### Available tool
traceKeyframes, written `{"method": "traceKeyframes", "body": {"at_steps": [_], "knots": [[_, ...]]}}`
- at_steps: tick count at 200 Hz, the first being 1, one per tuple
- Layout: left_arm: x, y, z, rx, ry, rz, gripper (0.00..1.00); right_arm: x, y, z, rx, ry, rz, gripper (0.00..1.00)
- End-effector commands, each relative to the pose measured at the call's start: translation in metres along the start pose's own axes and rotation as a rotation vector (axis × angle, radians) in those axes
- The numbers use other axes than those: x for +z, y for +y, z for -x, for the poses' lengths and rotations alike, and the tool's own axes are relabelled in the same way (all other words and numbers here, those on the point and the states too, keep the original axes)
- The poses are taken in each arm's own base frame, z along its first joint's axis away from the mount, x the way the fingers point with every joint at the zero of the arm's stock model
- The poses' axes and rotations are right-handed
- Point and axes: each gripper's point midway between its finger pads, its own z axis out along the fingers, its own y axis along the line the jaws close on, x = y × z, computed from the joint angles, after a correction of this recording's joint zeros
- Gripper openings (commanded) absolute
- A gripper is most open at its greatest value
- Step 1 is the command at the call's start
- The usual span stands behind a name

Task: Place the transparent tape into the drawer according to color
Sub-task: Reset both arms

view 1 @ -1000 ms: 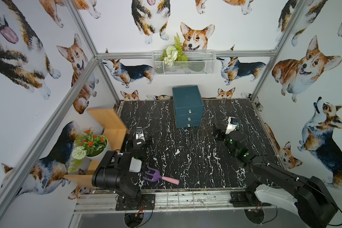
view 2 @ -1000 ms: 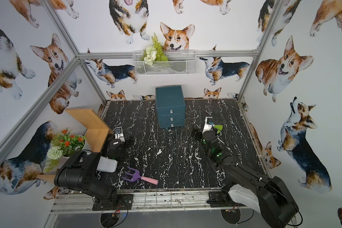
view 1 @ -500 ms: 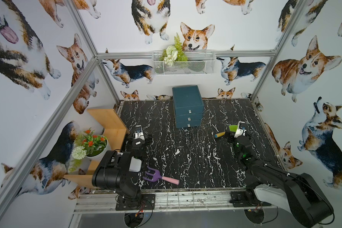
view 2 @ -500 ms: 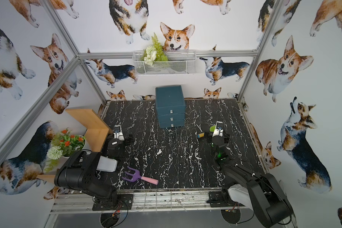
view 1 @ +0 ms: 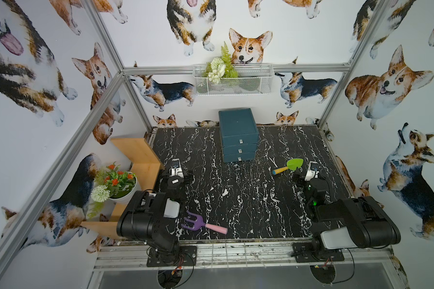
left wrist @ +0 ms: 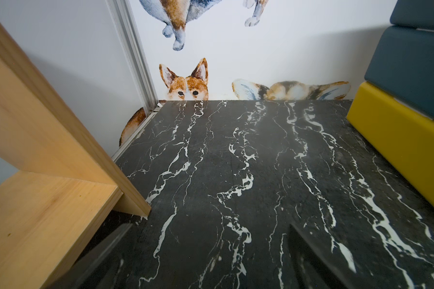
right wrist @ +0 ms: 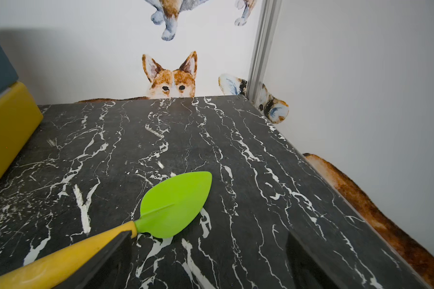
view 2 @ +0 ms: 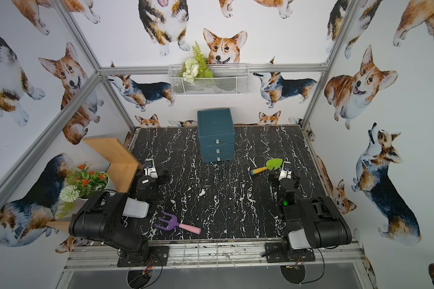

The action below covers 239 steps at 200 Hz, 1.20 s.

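Observation:
No transparent tape shows in any view. The teal drawer cabinet (view 1: 238, 135) (view 2: 216, 135) stands at the back middle of the black marble table, its three drawers pushed in. My left gripper (view 1: 177, 175) (view 2: 153, 174) sits low at the table's left side, open and empty; in the left wrist view the left gripper (left wrist: 206, 250) has only bare marble between its fingers. My right gripper (view 1: 309, 175) (view 2: 285, 176) rests at the right side, also open. In the right wrist view the right gripper (right wrist: 208, 257) holds nothing, and one finger (right wrist: 105, 257) overlaps a toy shovel's handle.
A green toy shovel (view 1: 288, 166) (right wrist: 173, 205) with a yellow handle lies just left of the right gripper. A purple rake (view 1: 198, 224) lies near the front left. A wooden shelf (view 1: 138, 155) (left wrist: 35, 150) and a flower pot (view 1: 115, 182) border the left edge. A wire basket (view 1: 232, 80) hangs on the back wall.
The right arm has drawn back from the table's middle to the right side, uncovering the green shovel. The left gripper has barely moved. Both stay open.

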Motion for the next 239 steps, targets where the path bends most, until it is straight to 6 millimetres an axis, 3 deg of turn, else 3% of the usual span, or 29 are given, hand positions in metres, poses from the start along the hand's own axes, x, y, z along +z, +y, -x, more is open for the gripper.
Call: {"method": "traceKeyframes", "body": {"at_steps": [1, 239], "knots": [[0.0007, -0.0013, 0.0074, -0.006, -0.027, -0.005, 0.99, -0.0023, 0.0108, 0.0240, 0.053, -0.104, 0.075, 1.00], [0.0006, -0.0016, 0.0069, -0.004, -0.026, -0.004, 0.99, -0.0012, 0.0083, 0.0230, 0.061, -0.094, 0.062, 1.00]]}}
